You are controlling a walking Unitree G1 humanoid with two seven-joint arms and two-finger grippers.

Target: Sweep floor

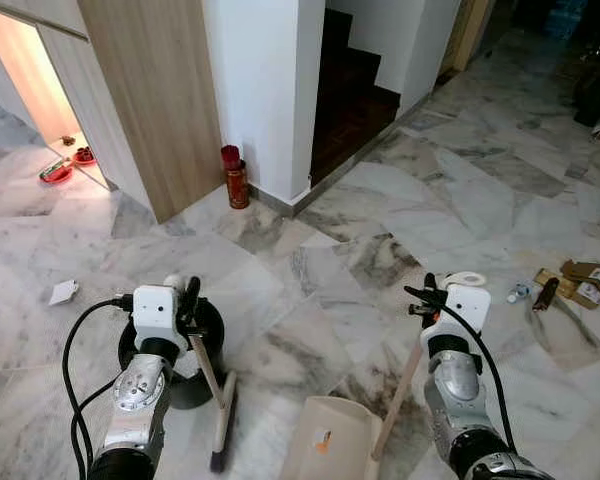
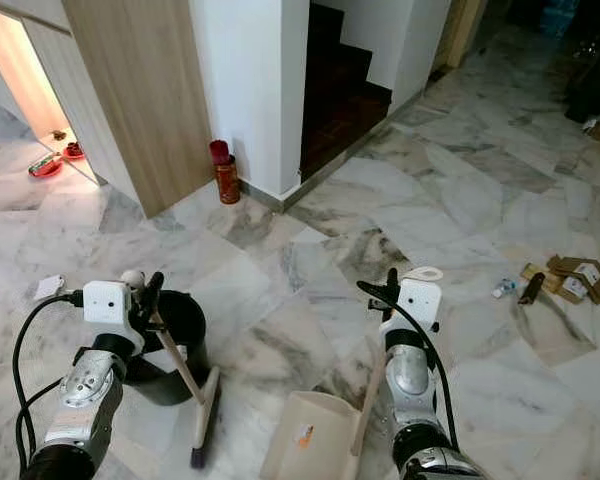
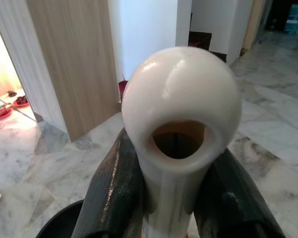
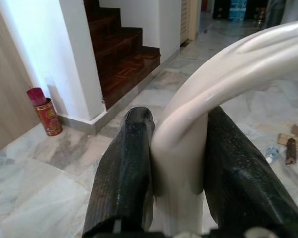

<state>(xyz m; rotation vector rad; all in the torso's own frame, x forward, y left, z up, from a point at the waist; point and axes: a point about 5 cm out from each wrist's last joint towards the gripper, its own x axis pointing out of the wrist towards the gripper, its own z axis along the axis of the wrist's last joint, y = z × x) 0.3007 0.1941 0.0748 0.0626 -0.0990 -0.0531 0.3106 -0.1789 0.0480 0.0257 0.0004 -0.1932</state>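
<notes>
The left gripper [image 1: 185, 300] clamps the wooden-handled broom [image 1: 216, 400]; the right gripper [image 1: 427, 297] clamps the cream plastic dustpan [image 1: 330, 440]. Brown cardboard litter [image 1: 580, 283] lies far right, nearer the right arm.

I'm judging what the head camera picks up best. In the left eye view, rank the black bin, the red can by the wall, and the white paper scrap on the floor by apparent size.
1. Black bin, partly hidden by the left arm and much nearer the camera.
2. Red can, farther away, so its real size may be understated.
3. White paper scrap, clearly the smallest.
</notes>
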